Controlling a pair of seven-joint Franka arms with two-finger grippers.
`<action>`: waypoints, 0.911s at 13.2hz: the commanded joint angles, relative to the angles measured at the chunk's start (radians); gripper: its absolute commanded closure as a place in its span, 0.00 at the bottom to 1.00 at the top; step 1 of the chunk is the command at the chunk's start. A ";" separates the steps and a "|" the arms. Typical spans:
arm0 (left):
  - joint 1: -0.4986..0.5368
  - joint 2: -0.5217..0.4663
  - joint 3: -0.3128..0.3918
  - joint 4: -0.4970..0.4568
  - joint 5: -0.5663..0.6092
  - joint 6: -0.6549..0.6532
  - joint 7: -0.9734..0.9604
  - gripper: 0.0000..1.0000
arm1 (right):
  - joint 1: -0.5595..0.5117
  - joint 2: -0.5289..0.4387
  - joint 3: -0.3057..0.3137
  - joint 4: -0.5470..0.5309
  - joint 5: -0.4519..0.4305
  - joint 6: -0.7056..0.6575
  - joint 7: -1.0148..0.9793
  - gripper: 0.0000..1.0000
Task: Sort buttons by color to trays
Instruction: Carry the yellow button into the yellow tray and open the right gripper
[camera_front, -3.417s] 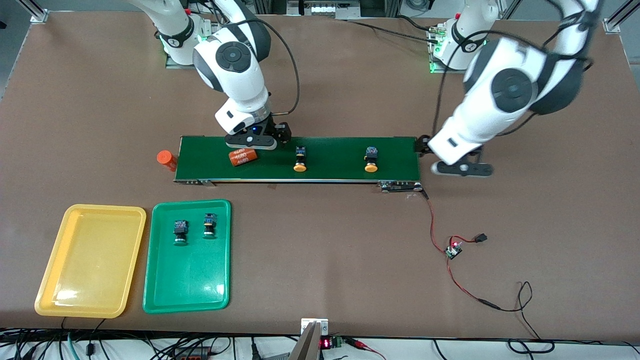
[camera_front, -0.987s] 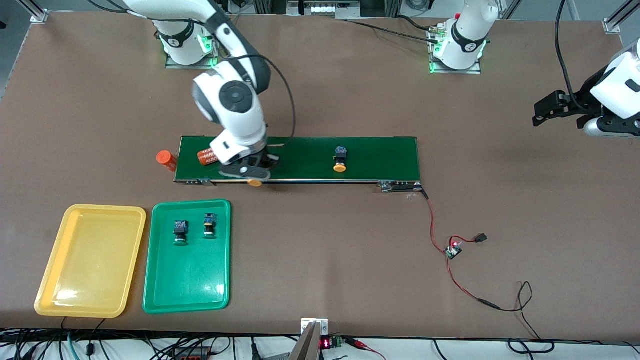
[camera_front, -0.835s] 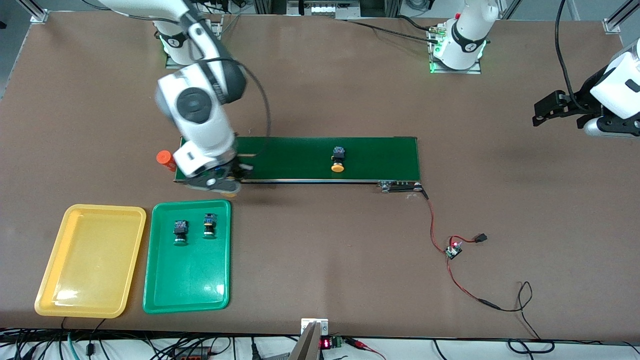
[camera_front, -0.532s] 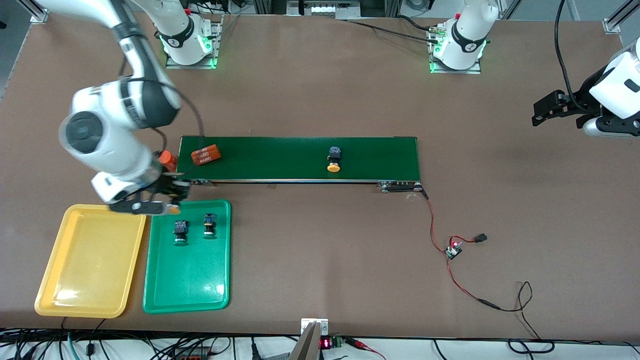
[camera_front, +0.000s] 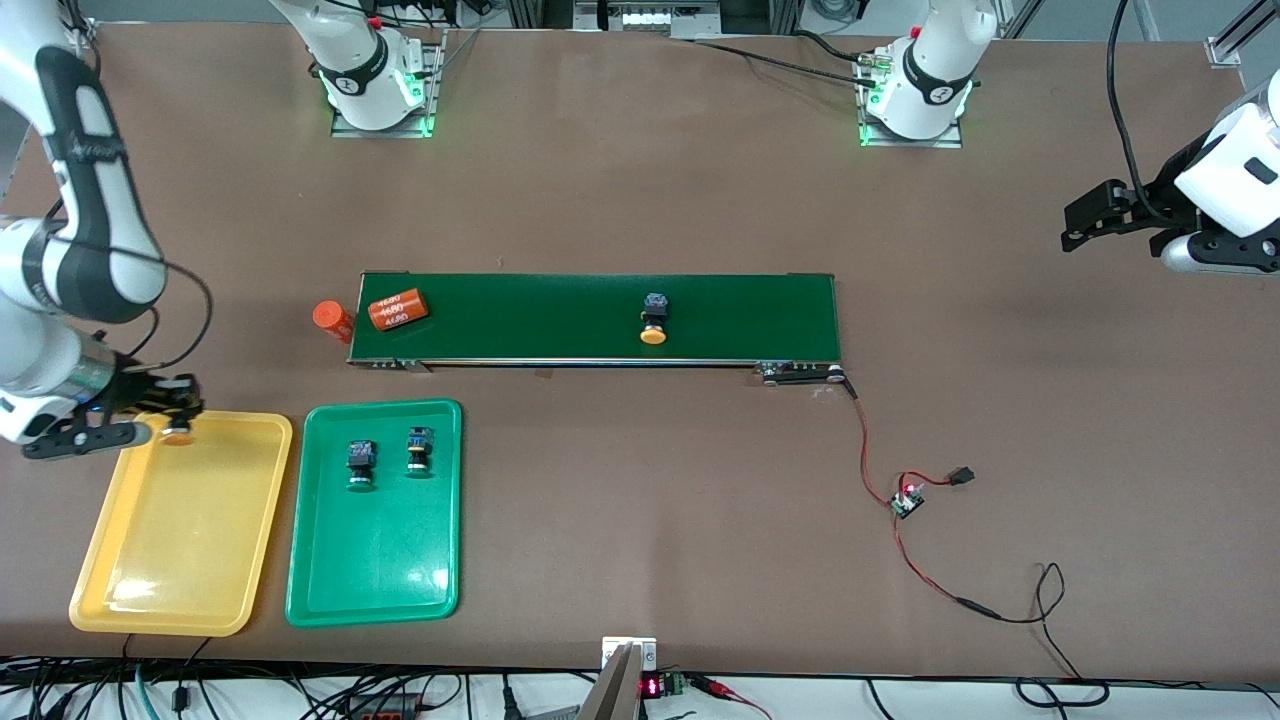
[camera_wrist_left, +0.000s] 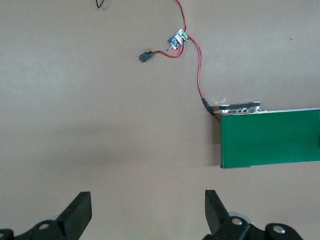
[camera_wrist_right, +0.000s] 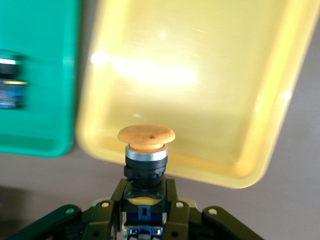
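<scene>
**A yellow-capped button is held over the yellow tray**

The right gripper (camera_front: 150, 425) is closed on a small push-button with a dark body and a round orange-yellow cap (camera_wrist_right: 146, 136). It is held over the corner of the shallow yellow plastic tray (camera_front: 180, 590), most likely because its cap matches that tray and it is to be dropped there.

The left gripper (camera_wrist_left: 147, 212) is spread wide and holds nothing. It waits over bare table at the left arm's end, out of the way.

Four buttons are counted. One is in the right gripper. One more orange-yellow capped button (camera_front: 653, 320) lies on the long dark green belt (camera_front: 740, 310). Two green-capped buttons (camera_front: 361, 465) lie in the shallow green plastic tray (camera_front: 375, 590).

Two trays are counted. Nothing lies in the yellow one yet.

Two orange cylinders are counted: one printed cylinder (camera_front: 398, 309) on the belt, one cylinder (camera_front: 333, 320) just beside its end.
</scene>
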 joint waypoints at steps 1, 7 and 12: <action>0.004 0.002 -0.004 0.020 -0.016 -0.022 -0.007 0.00 | -0.036 0.110 0.024 0.078 -0.051 0.066 -0.011 1.00; 0.004 0.002 -0.004 0.020 -0.016 -0.020 -0.007 0.00 | -0.087 0.256 0.022 0.132 -0.076 0.227 -0.050 1.00; 0.004 0.002 -0.004 0.020 -0.016 -0.022 -0.007 0.00 | -0.085 0.272 0.021 0.120 -0.076 0.241 -0.045 0.18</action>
